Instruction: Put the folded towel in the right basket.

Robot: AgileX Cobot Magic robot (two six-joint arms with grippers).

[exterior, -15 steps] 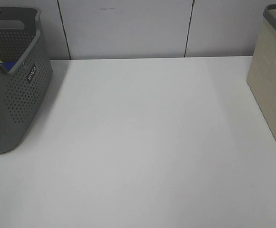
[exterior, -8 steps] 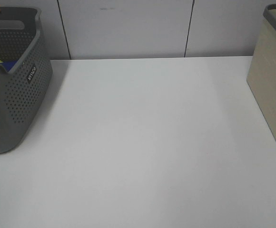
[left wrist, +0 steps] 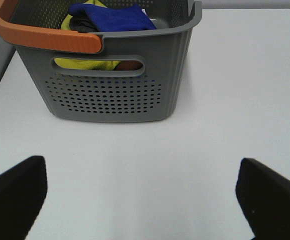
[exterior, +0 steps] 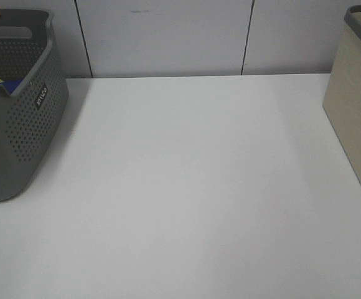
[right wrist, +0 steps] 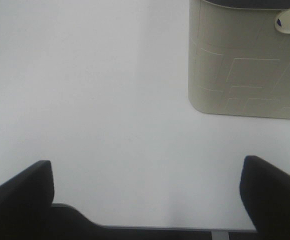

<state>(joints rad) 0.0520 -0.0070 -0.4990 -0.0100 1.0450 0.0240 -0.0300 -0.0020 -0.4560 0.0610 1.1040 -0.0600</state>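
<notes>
A beige basket (exterior: 358, 106) stands at the right edge of the white table; it also shows in the right wrist view (right wrist: 245, 60). A grey perforated basket (exterior: 15, 118) with an orange handle (left wrist: 45, 37) stands at the left, holding blue (left wrist: 112, 17) and yellow (left wrist: 87, 64) cloth. No folded towel lies on the table. Neither gripper shows in the exterior view. My left gripper (left wrist: 142, 195) is open and empty, a little back from the grey basket. My right gripper (right wrist: 147, 192) is open and empty, back from the beige basket.
The white table (exterior: 187, 187) spans the space between the two baskets. A panelled wall (exterior: 168, 37) runs behind its far edge. The table's front edge shows in the right wrist view (right wrist: 185, 229).
</notes>
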